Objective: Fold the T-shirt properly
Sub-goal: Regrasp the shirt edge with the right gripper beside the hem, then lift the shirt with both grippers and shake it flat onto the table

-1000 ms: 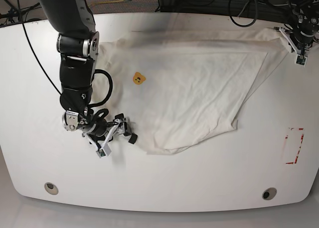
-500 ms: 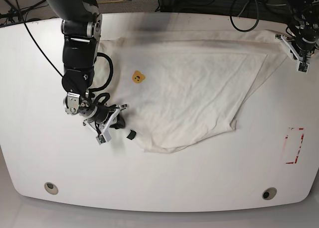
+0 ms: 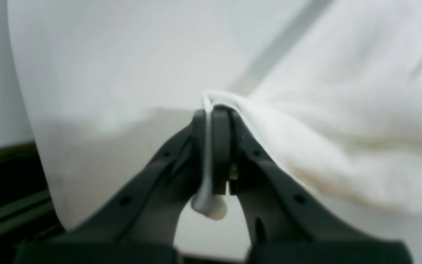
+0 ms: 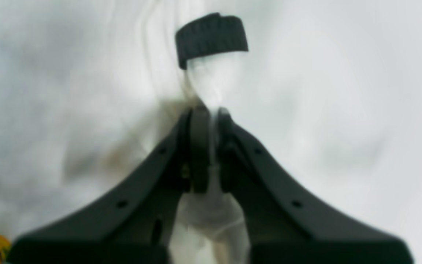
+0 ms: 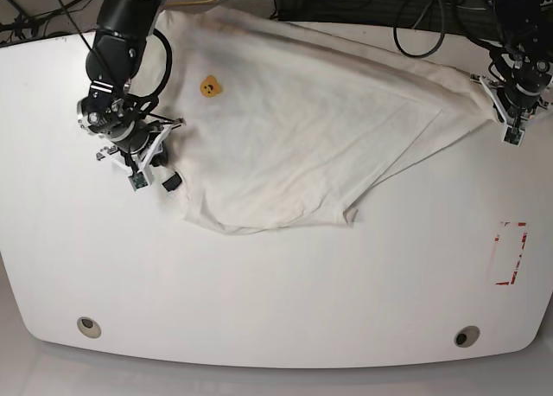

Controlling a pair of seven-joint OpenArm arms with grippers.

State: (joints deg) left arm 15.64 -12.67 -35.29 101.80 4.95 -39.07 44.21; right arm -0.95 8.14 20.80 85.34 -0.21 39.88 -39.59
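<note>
The white T-shirt [image 5: 294, 128] lies spread across the far half of the table, its small yellow patch [image 5: 209, 86] facing up and its black neck label [image 5: 171, 182] at its left edge. My right gripper [image 5: 145, 158], on the left of the base view, is shut on the shirt fabric just below the label [image 4: 211, 38]. My left gripper [image 5: 504, 111], at the far right, is shut on a shirt edge [image 3: 207, 110]. The shirt [image 3: 343, 121] drapes away to the right in the left wrist view. The printed letters are hidden.
The white table [image 5: 276, 292] has a rounded front edge with two round holes [image 5: 86, 326] [image 5: 467, 336]. A red-marked rectangle [image 5: 510, 253] sits near the right edge. Cables [image 5: 415, 15] lie behind the table.
My right gripper has pulled the shirt's left edge up and to the far left. The whole shirt has shifted that way. My left gripper stays at the far right corner.
</note>
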